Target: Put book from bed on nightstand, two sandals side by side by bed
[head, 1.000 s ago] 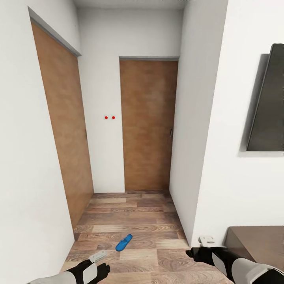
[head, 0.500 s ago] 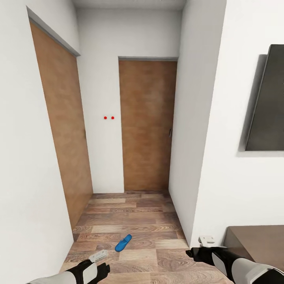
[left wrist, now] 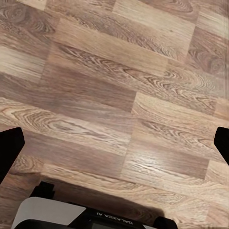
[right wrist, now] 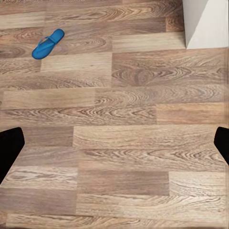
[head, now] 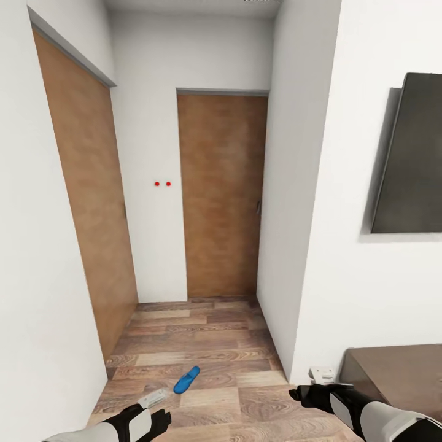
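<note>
One bright blue sandal lies on the wood-plank floor of a narrow hallway, a short way ahead of my arms. It also appears in the right wrist view as the sandal, lying flat with its thong strap up. My left gripper hangs low over bare planks, its fingers spread wide and nothing between them. My right gripper is open too, its fingertips far apart above the floor. The book, the bed and the nightstands are out of view.
Two brown wooden doors, one on the left wall and one at the hallway's end, are shut. A white wall corner juts out on the right, carrying a dark flat panel. A low dark wood top stands beside my right arm.
The whole picture has shifted left and slightly down, so the camera has moved. The sandal stays where it lay on the floor. Both arms hold the same pose.
</note>
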{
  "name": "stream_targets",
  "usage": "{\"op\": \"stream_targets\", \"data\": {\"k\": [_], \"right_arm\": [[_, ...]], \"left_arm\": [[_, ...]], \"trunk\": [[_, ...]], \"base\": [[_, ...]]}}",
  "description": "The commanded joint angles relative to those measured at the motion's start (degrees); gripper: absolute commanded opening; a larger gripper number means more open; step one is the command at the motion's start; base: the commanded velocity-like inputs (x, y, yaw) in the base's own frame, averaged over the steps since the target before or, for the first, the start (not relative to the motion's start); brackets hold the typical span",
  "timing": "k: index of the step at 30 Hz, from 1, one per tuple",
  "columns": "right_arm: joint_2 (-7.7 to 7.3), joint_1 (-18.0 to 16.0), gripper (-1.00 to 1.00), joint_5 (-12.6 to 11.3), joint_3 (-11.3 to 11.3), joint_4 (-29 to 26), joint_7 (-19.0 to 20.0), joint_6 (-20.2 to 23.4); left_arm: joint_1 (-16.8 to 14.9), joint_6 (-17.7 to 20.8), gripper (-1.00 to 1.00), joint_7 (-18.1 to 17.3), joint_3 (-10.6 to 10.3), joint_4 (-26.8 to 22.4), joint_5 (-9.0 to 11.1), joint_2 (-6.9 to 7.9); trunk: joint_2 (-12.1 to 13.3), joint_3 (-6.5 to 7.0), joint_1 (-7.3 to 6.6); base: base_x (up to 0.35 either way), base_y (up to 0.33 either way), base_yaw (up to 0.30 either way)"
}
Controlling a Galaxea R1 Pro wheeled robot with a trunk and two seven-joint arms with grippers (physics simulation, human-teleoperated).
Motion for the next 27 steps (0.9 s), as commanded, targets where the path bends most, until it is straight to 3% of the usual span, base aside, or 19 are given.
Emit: {"op": "stream_targets", "data": {"k": [1,11,27], "right_arm": [[0.00,0.0,1.00,-0.6,0.4,0.1,0.3,0.1],[-0.01,0.0,1.00,-0.6,0.4,0.1,0.3,0.1],[0.01,0.0,1.00,-0.6,0.4,0.1,0.3,0.1]], "left_arm": [[-0.1,0.1,1.00,0.1,-0.5,0.1,0.5,-0.02],[0.0,0.1,1.00,0.1,-0.5,0.1,0.5,-0.02],[0.0,0.1,1.00,0.1,-0.5,0.1,0.5,-0.02]], "trunk": [[0.0,0.00,0.02],[0.0,0.13,0.02],[0.0,0.14,0.02]], "base": [[0.000,0.019,-0.247],[0.045,0.165,-0.119],[0.006,0.018,-0.005]]}}
